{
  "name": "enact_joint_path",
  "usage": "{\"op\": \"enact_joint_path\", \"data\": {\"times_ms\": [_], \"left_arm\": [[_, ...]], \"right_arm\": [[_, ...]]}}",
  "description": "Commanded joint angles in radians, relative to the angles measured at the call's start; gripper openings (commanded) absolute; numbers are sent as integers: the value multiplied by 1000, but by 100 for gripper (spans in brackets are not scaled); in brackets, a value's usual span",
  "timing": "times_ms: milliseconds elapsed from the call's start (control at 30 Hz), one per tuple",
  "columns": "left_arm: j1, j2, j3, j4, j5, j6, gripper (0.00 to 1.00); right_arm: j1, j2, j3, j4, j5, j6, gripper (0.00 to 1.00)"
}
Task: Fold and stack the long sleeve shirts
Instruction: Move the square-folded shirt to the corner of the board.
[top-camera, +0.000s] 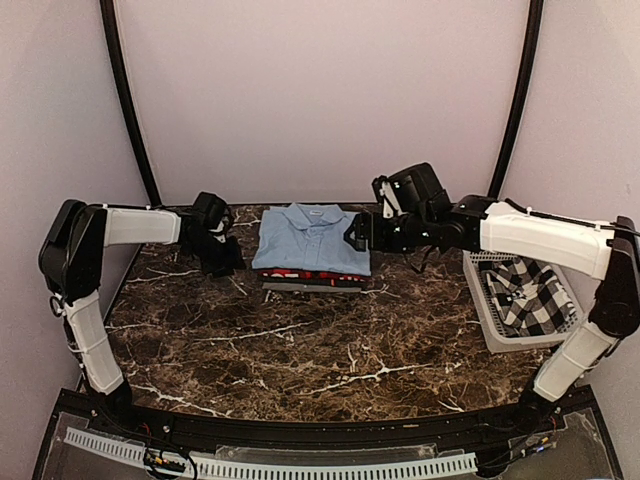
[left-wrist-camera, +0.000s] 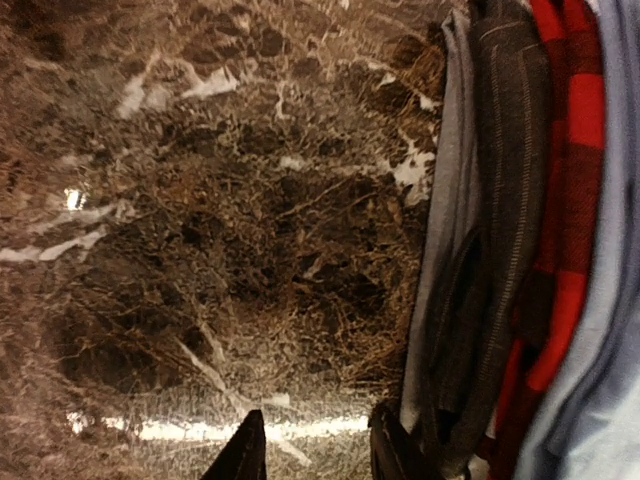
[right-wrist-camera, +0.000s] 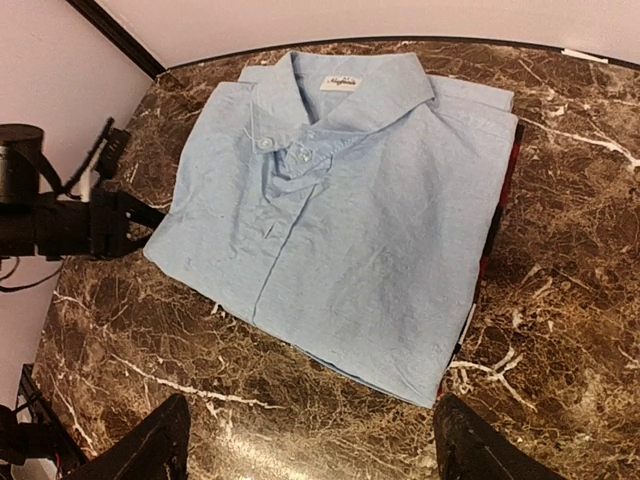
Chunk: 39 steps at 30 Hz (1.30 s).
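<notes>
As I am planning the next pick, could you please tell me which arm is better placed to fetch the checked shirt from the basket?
Probably the right: the basket holding the checked shirt sits on its side, and the right claw is open.

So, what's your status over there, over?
Open and empty: left gripper, right gripper. Folded light blue shirt tops stack. One checked shirt in basket. Nothing in the way.
</notes>
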Motion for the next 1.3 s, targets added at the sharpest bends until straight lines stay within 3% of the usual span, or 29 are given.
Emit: {"op": "enact_joint_path", "data": {"times_ms": [0,433,600,800,1100,1267], "left_arm": [[-18,71,6,33,73,-27,33],[-124,186,70,86,107,-60,27],[-164,274,167,127,118,-86,27],[-201,425,397,140,151,-86,26],[-240,749,957,32,229,-72,25],[-241,879,1128,129,319,-128,24]], "right_arm": [[9,-64,10,17,36,-17,81],[5,-155,-20,-15,79,-39,81],[-4,-179,-37,-32,80,-50,81],[-18,-201,-56,-45,75,-56,82],[-31,-186,-54,-48,71,-57,82],[-47,-179,-46,-61,69,-64,82]]}}
